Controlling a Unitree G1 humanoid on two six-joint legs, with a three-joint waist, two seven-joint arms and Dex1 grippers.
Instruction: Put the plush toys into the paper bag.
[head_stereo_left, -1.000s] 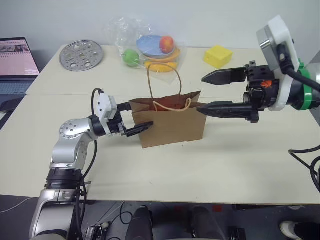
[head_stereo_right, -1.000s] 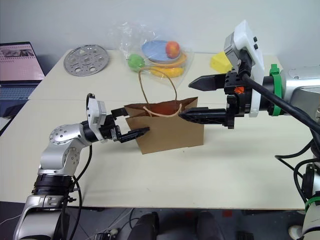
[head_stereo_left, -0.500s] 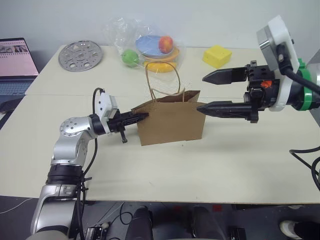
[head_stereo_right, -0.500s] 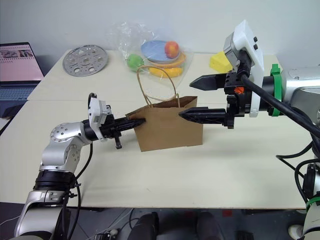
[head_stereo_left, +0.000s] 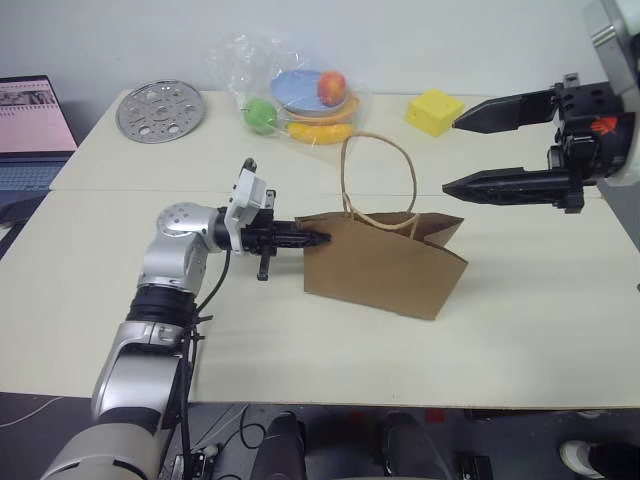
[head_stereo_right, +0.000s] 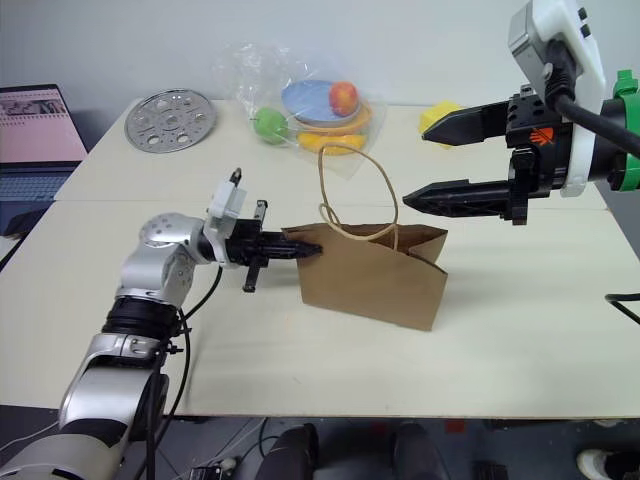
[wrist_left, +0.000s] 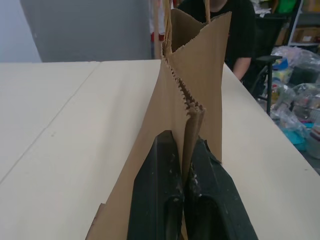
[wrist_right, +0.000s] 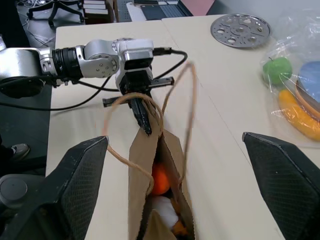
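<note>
While the left gripper (head_stereo_left: 318, 239) clamps the near end of the paper bag (head_stereo_left: 385, 270), fingers pinched flat on the folded rim, the bag stands on the table (head_stereo_left: 300, 340) with its mouth drawn into a narrow slot. The left wrist view catches it beautifully: both black fingers (wrist_left: 155, 200) squeezed together with the toothed paper edge sandwiched between them.

Up on the other side, the right gripper (head_stereo_right: 425, 166) hangs in the air above and just beyond the bag's far end, jaws spread wide, nothing in them, not touching the paper. One string handle (head_stereo_left: 378, 170) loops up tall over the mouth.

And the toys? Look down through the right wrist view: the orange carrot (wrist_right: 160, 180) sits inside the bag, and right beside it the white egg (wrist_right: 164, 214) with a bit of orange foot showing. Both are in, tucked between the paper walls.

At the back of the table lies a clear plastic bag (head_stereo_left: 290, 90) of fruit with a blue plate, a yellow block (head_stereo_left: 435, 112) near the right gripper, and a round metal disc (head_stereo_left: 160, 110) off to the left. A laptop (head_stereo_left: 30, 120) sits past the table's left edge. A person in black (wrist_left: 225, 30) sits beyond the table's far end in the left wrist view.
</note>
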